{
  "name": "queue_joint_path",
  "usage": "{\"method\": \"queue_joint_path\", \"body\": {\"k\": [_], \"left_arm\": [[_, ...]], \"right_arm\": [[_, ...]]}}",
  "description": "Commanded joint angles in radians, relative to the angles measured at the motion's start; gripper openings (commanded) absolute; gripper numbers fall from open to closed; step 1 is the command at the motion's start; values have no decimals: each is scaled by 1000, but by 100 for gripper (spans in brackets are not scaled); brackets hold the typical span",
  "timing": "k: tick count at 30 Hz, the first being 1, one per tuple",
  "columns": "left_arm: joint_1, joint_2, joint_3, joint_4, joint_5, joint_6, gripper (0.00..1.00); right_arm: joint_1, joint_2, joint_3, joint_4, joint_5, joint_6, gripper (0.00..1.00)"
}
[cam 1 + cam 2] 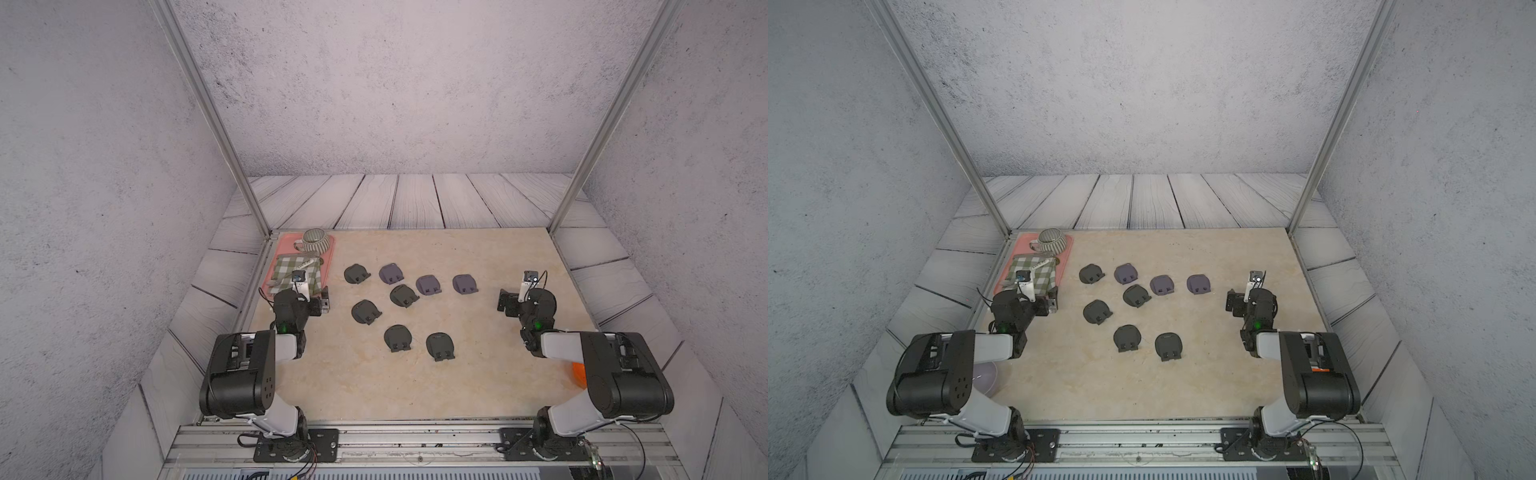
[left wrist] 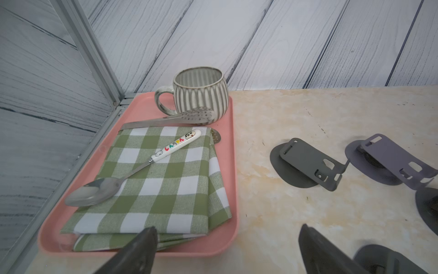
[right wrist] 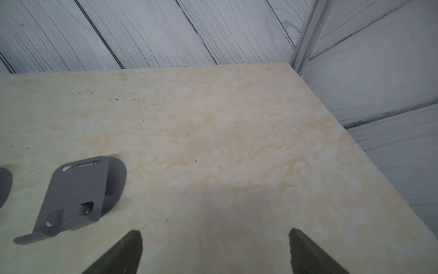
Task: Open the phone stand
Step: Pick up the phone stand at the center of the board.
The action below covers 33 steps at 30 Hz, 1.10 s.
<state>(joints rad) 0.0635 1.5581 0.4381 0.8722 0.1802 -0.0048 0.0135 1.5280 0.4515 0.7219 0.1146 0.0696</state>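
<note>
Stands (image 1: 404, 296): we count eight, none held, spread over the table (image 1: 415, 390) from ctr toward the far edge. Five are dark, three purple-grey. Each is a round-ended base w/ a hinged plate folded down on it, or nearly so, and a two-tab lip at one end. The long axis runs from rounded end to lip. Most lie w/ the lip toward the near edge or the near-right corner and the rounded end toward the far edge.

Left gripper (image 2: 227, 237): jaws spread wide, nothing between them. It hangs by the left edge, at the near end of the tray (image 2: 233, 166), w/ a dark stand just beside it. Right gripper (image 3: 215, 234): also wide apart and empty, over bare table toward the right edge. The purple stand (image 3: 78, 194) closest to that edge is near it, lip end toward the near edge.

Handling, our guess: thin, stiff and light. Whether sheet metal or hard plastic we can't tell. Prob. skids on the smooth top if pushed. Best hold: pin the base at its rounded end w/ one gripper, catch the lip w/ the other, and swing the plate up about the hinge. Hinge stiffness unknown, so lift slowly.
</note>
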Motion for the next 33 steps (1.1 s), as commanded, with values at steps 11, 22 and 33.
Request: {"method": "queue_joint_path", "body": {"k": [11, 22, 33], "left_arm": [[1, 21, -10, 50, 2, -6, 98], [2, 14, -12, 41, 3, -6, 98], [19, -74, 216, -485, 100, -32, 98]], "right_arm": [[-2, 2, 9, -3, 0, -6, 99], [-2, -2, 7, -4, 0, -8, 99], [15, -66, 353, -629, 2, 106, 99]]}}
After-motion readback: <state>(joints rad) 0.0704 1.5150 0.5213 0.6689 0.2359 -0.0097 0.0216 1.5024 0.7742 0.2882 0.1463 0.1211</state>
